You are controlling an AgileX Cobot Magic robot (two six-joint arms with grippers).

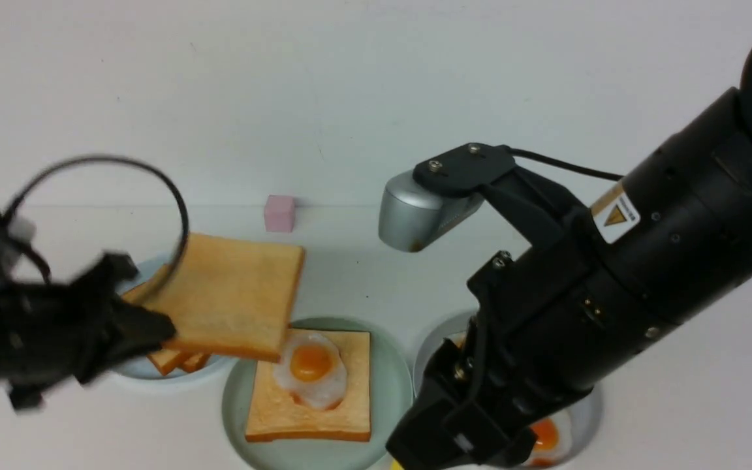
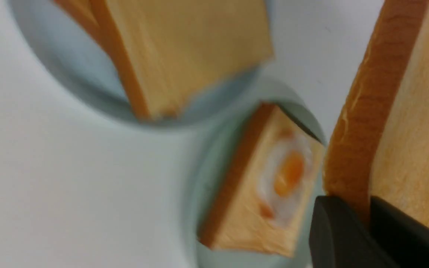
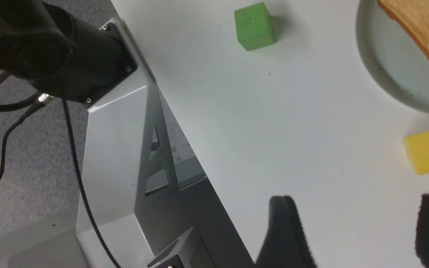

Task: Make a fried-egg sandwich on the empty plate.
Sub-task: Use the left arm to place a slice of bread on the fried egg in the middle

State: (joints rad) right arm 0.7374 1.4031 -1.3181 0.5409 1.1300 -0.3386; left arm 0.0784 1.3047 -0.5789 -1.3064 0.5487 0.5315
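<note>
My left gripper point(image 1: 157, 329) is shut on the edge of a golden-brown toast slice point(image 1: 229, 297), held in the air above and to the left of the mint-green plate point(image 1: 389, 385). On that plate a toast slice point(image 1: 314, 418) lies flat with a fried egg point(image 1: 311, 369) on top. In the left wrist view the dark jaws point(image 2: 367, 208) pinch the orange crust of the held toast point(image 2: 404, 123). My right gripper point(image 3: 356, 230) stands open over bare table, nothing between its fingers.
A pale blue-grey plate point(image 1: 138, 369) at the left holds leftover toast slices point(image 1: 177, 359). Another plate point(image 1: 588, 411) with a fried egg point(image 1: 546, 434) sits under my right arm. A pink cube point(image 1: 279, 213) stands at the back. A green cube point(image 3: 254, 26) and a yellow cube point(image 3: 428, 149) lie near the table's front edge.
</note>
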